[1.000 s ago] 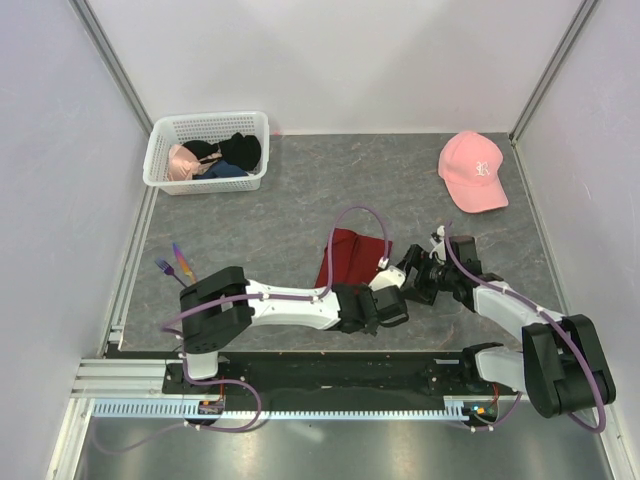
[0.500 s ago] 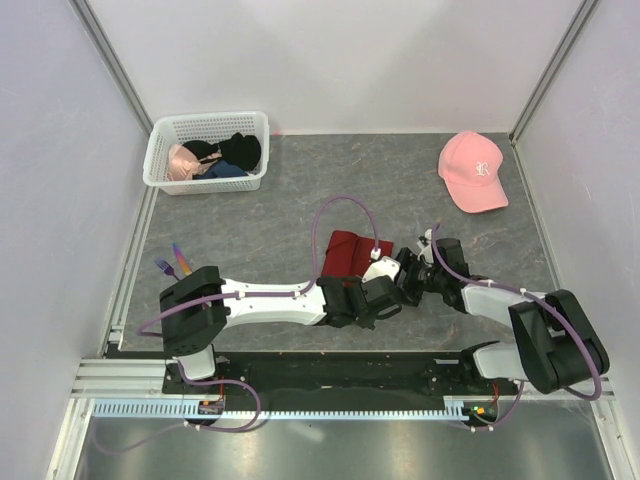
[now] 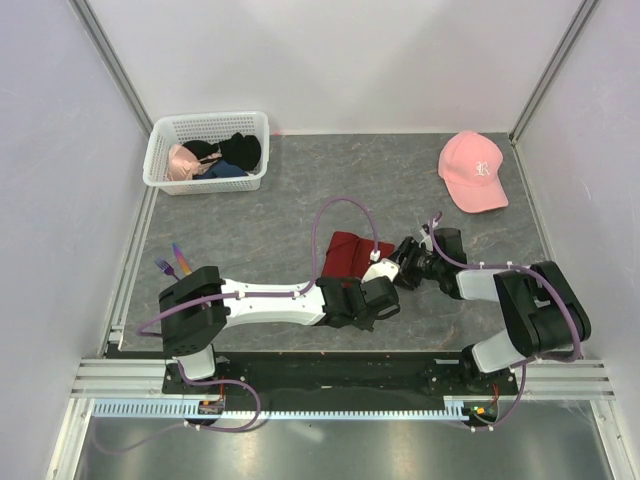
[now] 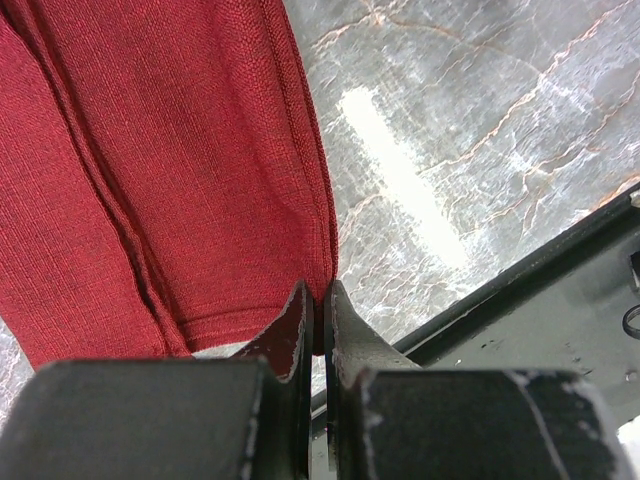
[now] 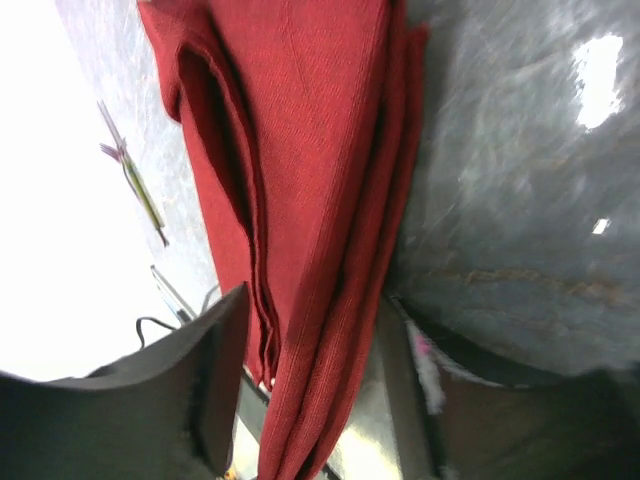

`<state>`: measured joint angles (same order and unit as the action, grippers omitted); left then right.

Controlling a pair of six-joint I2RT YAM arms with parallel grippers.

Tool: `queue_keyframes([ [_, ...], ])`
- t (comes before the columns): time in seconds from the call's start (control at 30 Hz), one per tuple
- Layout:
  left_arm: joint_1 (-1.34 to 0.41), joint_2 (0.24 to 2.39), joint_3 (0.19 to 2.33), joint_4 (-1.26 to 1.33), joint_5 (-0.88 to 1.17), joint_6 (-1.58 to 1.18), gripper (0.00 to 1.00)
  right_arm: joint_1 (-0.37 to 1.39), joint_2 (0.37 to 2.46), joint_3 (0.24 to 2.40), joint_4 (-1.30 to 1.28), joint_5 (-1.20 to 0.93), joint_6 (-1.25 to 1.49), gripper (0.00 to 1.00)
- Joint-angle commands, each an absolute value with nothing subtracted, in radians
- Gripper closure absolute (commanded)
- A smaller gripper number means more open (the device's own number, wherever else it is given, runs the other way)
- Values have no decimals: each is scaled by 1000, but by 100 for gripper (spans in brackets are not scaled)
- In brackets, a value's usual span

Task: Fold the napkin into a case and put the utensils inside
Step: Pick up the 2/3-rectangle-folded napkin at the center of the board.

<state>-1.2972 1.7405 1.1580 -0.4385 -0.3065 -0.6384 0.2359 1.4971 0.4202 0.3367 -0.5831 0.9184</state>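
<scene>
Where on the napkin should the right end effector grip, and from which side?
I'd grip the napkin at its stacked folded end, coming in low from the right: the layers are held up there, and that end sits between the right end effector's parted fingers.

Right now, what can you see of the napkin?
The napkin is dark red woven cloth, folded into long overlapping layers with hemmed edges. It lies on the grey table between the two arms. The left tool is shut on one corner. The right tool straddles one end, jaws apart.
</scene>
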Motion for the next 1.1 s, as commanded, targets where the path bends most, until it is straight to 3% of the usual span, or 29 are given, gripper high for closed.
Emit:
queue_keyframes([
  [0.0, -1296, 1707, 1163, -405, -291, -669, 98, 219, 1555, 439, 394, -515, 884, 45],
  [0.37, -1295, 1700, 1152, -396, -276, -672, 98, 187, 1572, 472, 367, -480, 810, 53],
  [0.53, -1295, 1721, 1163, -380, -241, -676, 98, 181, 1574, 474, 379, -480, 798, 70],
  [0.77, -1292, 1756, 1193, -335, -173, -666, 97, 183, 1591, 485, 382, -499, 772, 100],
  [0.87, -1284, 1738, 1200, -311, -138, -643, 72, 183, 1597, 502, 361, -506, 749, 100],
  [0.93, -1250, 1717, 1200, -307, -124, -646, 49, 183, 1595, 520, 334, -505, 733, 100],
  [1.03, -1175, 1663, 1169, -287, -88, -663, 45, 181, 1595, 537, 310, -500, 712, 100],
  [1.07, -1152, 1628, 1154, -273, -62, -666, 51, 183, 1597, 540, 310, -502, 710, 100],
])
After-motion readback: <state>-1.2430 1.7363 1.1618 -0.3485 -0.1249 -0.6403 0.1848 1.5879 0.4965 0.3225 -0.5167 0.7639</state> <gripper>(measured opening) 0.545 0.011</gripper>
